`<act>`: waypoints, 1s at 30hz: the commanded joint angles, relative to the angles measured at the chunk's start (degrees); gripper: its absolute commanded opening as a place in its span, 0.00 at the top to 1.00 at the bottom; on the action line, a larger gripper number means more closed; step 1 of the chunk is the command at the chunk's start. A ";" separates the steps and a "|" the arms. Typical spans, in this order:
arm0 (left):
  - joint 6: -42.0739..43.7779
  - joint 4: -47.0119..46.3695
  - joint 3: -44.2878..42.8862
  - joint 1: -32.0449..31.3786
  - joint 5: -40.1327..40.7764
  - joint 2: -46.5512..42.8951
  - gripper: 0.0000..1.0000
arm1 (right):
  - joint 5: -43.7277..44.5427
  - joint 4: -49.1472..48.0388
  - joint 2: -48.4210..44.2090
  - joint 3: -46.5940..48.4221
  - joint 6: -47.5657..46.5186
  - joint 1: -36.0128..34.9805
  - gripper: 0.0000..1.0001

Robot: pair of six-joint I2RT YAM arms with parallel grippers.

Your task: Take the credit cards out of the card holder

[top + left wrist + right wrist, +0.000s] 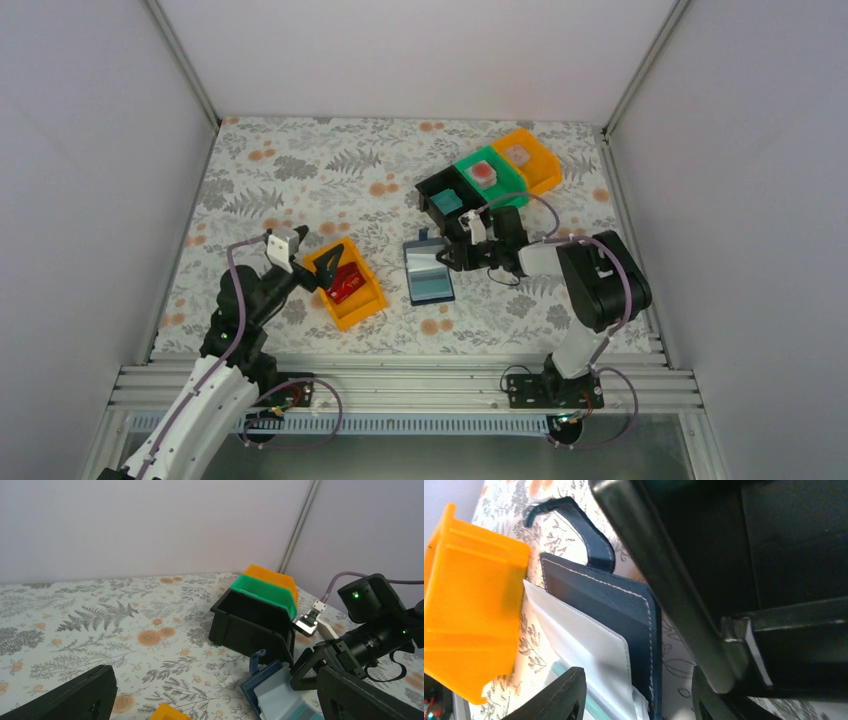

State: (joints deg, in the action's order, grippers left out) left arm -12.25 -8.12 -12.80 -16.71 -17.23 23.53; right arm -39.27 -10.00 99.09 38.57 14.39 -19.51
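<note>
The card holder (430,272) lies open on the floral table, a navy wallet with pale sleeves (589,645) and its snap tab (584,525) standing up. A teal strip (569,680) shows under the sleeves. My right gripper (465,250) is open and straddles the wallet's right edge (644,630), its fingertips (564,695) apart on either side. My left gripper (325,262) hangs open and empty over a near orange bin (372,300) that holds a red card (345,283). Other cards lie in the black bin (432,185), green bin (505,190) and far orange bin (545,170).
The row of black (250,625), green (262,592) and orange (272,575) bins stands right behind the wallet and close to my right arm (370,630). Side walls and a metal rail bound the table. Open floral cloth spreads at the back left.
</note>
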 commanded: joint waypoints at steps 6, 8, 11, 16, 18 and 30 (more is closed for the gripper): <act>0.74 -2.25 0.67 0.27 -1.07 0.22 0.00 | -6.66 -4.93 4.07 0.07 -1.31 -1.93 0.44; 0.74 -2.25 0.61 0.19 -1.13 0.34 0.00 | -7.57 -4.41 4.32 0.14 -2.06 -2.36 0.45; 0.69 -2.25 0.72 0.21 -1.26 0.47 0.00 | -8.20 -4.41 4.45 0.17 -2.33 -2.47 0.54; 0.72 -2.34 0.67 0.20 -1.31 0.40 0.00 | -10.71 -3.60 4.22 1.19 -3.29 -2.47 0.85; 0.66 -2.40 0.67 0.22 -1.49 0.49 0.00 | -12.23 -1.99 2.55 1.81 -3.90 -2.47 0.95; -1.70 -7.48 1.10 0.24 -11.21 0.08 0.00 | -2.83 12.73 -24.81 7.80 -3.30 -2.47 0.96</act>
State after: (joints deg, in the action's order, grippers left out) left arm -12.69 -10.59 -12.67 -16.71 -22.22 24.01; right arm -46.39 -0.99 81.58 42.78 9.98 -21.52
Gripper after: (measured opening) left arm 0.998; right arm 0.053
